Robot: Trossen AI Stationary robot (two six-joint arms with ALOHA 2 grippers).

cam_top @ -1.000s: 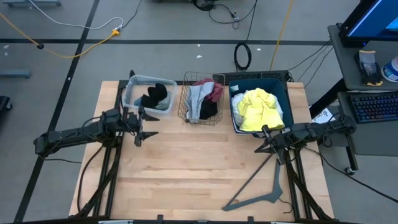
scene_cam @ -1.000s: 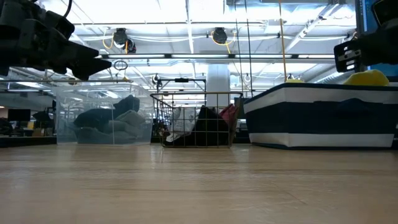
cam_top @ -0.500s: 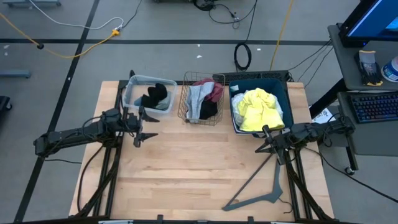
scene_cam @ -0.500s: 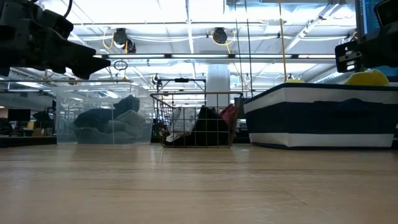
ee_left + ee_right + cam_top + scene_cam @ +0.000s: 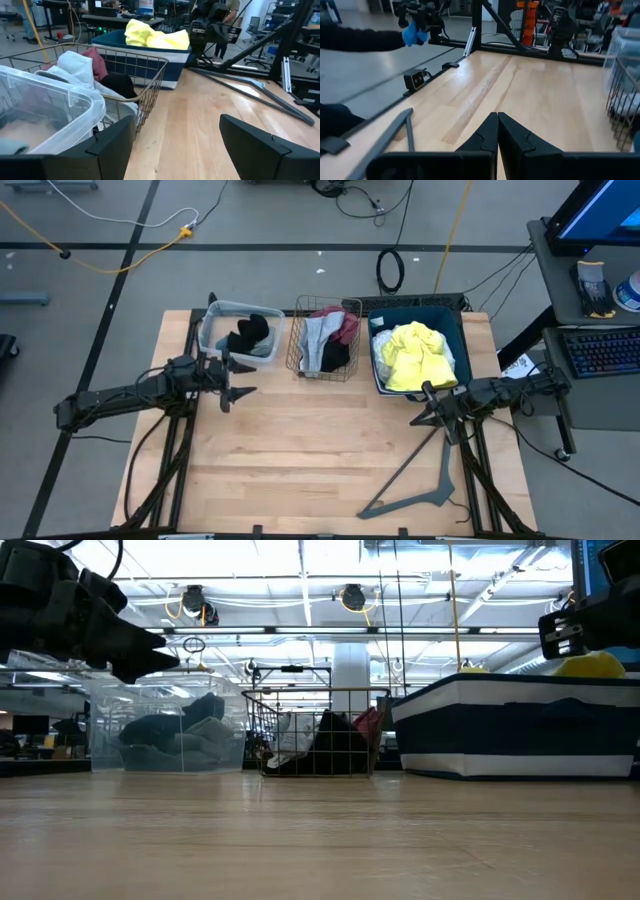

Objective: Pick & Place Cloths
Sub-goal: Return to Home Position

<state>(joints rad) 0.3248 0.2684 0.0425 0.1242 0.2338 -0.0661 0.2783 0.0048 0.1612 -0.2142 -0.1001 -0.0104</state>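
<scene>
Cloths lie in three containers along the table's far edge. A clear bin [image 5: 213, 322] holds a black cloth [image 5: 248, 333] and a blue one. The wire basket [image 5: 297, 345] has grey, maroon and black pieces [image 5: 80, 67]. In the navy bin [image 5: 458, 330] are a yellow cloth [image 5: 415, 352] and a white one. My left gripper [image 5: 238, 386] hovers open just in front of the clear bin, pointing level toward the table's right, with nothing between its fingers [image 5: 177, 131]. My right gripper [image 5: 414, 418] is shut, near the navy bin's near edge, pointing toward the table's left [image 5: 497, 121].
A grey clothes hanger [image 5: 445, 488] lies on the table at the near right, below my right gripper. Bare wood [image 5: 310, 440] spreads across the middle and near part of the table. A blue-gloved hand [image 5: 412, 32] shows beyond the table's left edge.
My left gripper has rolled a little about its own pointing line and tipped slightly down, staying in place and open. The cloths have not moved.
</scene>
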